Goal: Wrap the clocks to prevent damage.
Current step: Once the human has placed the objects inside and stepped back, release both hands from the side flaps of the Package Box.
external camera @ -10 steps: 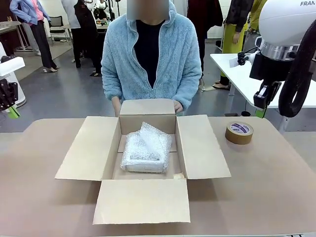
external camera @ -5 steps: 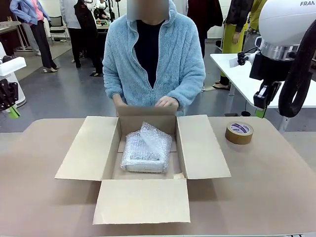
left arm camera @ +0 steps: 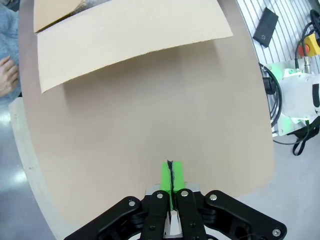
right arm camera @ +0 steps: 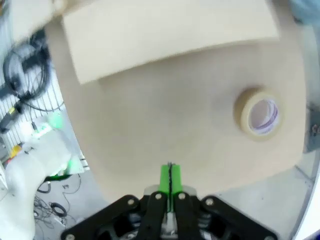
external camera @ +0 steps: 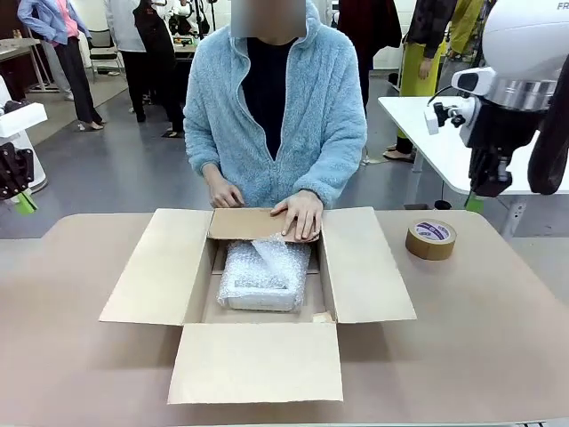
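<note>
The clocks [external camera: 260, 277] lie as one whitish bundle in clear bubble wrap inside the open cardboard box [external camera: 356, 267] at the table's middle. A person in a blue fleece presses one hand [external camera: 301, 214] on the box's far flap [external camera: 249, 222], which lies folded over the bundle's far end. My left gripper [external camera: 20, 199] hangs off the table's left edge; its green pads [left arm camera: 166, 175] are pressed together with nothing between them. My right gripper [external camera: 480, 194] hovers beyond the far right corner, and its pads [right arm camera: 165, 176] are also shut and empty.
A brown tape roll [external camera: 431, 238] lies on the table to the right of the box, and shows as the tape roll [right arm camera: 257, 113] in the blurred right wrist view. The box's side flaps [left arm camera: 125, 42] and near flap [external camera: 258, 360] lie spread flat. Bare tabletop [external camera: 480, 338] surrounds the box.
The person has pushed the far flap down from upright until it lies over the bundle, one hand now flat on it. My right arm has shifted slightly and turned; the left is still.
</note>
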Robot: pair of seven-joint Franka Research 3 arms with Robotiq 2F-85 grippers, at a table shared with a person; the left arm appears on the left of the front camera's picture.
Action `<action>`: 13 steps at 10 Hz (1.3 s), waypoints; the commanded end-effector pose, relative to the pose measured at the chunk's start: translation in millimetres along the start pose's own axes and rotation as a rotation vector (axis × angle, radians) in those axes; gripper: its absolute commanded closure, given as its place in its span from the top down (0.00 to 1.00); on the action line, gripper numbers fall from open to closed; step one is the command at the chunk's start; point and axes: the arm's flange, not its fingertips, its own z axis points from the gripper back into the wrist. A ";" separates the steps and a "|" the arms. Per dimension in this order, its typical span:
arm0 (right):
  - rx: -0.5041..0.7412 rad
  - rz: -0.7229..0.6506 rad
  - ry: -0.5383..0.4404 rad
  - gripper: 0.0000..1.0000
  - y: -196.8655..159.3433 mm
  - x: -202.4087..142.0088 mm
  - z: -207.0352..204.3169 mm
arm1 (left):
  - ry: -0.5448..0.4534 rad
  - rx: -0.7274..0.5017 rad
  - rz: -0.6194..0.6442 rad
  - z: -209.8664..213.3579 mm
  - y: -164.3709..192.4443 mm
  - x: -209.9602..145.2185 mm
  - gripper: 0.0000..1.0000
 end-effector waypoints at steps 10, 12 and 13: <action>0.081 0.246 -0.875 0.01 -26.7 -148.7 -39.7 | -0.626 0.126 0.116 -28.4 -20.0 -79.6 0.00; 0.124 0.189 -1.016 0.01 -36.9 -187.1 -64.3 | -0.722 0.115 0.164 -52.9 -34.7 -105.5 0.00; 0.136 0.158 -1.060 0.01 -38.7 -198.4 -75.4 | -0.791 0.128 0.177 -58.4 -38.5 -116.8 0.00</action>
